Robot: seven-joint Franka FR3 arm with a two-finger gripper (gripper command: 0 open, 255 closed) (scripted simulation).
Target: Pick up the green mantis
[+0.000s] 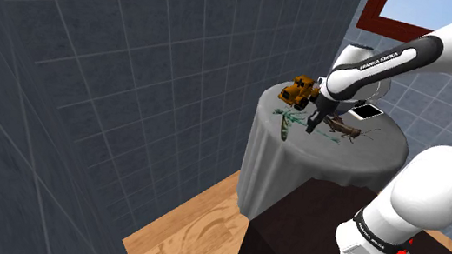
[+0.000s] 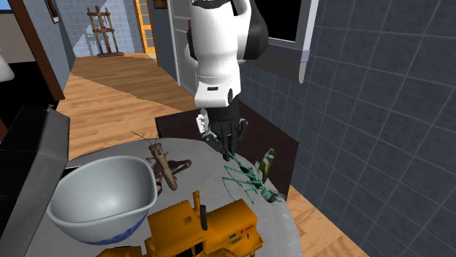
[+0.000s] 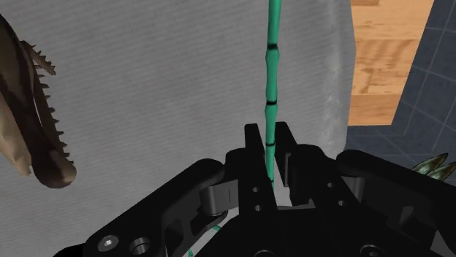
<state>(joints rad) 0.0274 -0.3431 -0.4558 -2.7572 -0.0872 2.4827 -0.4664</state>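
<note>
From the shoulder view's left: truck (image 1: 300, 90) at the back, mantis (image 1: 286, 124) lying on the desk (image 1: 334, 165) just in front of it, my jaws down and pinching its thin leg (image 3: 272, 87), brown insect (image 1: 344, 126) just to their right.

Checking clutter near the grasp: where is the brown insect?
In the second exterior view, the brown insect lies between the bowl and the gripper, left of the green mantis.
</note>
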